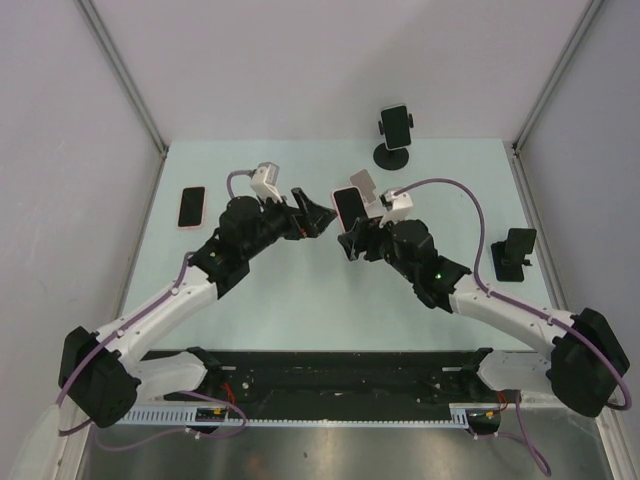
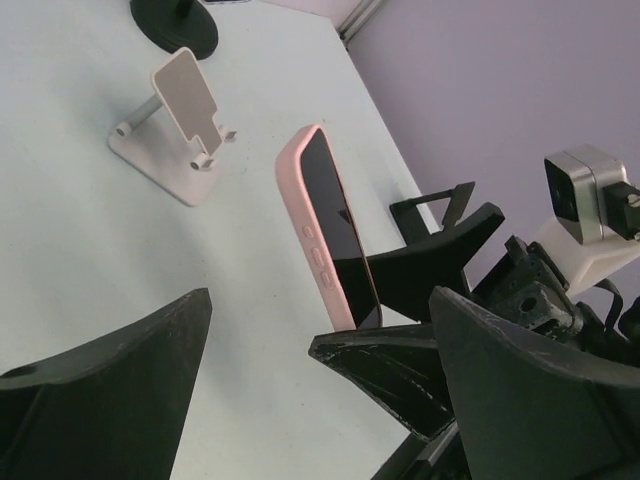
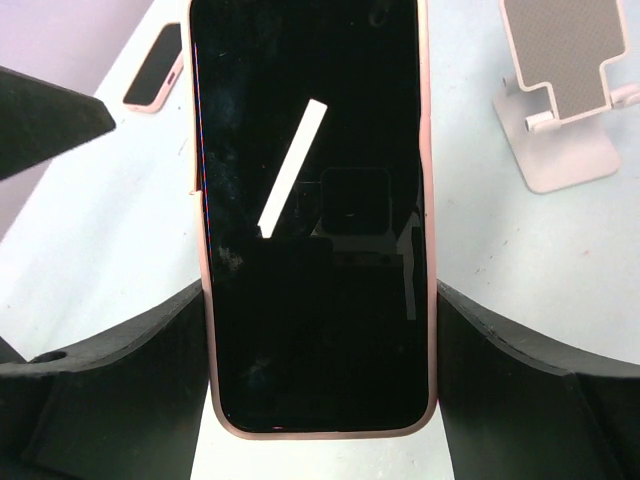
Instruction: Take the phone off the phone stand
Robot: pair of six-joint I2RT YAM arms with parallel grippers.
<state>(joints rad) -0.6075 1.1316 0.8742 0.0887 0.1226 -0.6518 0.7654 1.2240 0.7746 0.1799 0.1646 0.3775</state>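
The right gripper [image 3: 320,340] grips the pink-cased phone [image 3: 310,180] by its lower edges, one finger on each side. It holds the phone up off the table, apart from the white stand [image 3: 565,100] behind it. The left gripper [image 1: 312,218] hovers close beside the phone, jaws spread wide and touching nothing. To my eye the phone is already free, so the job now is a firm, level grip. A slow carry should keep it away from the stand's lip and the left fingers.
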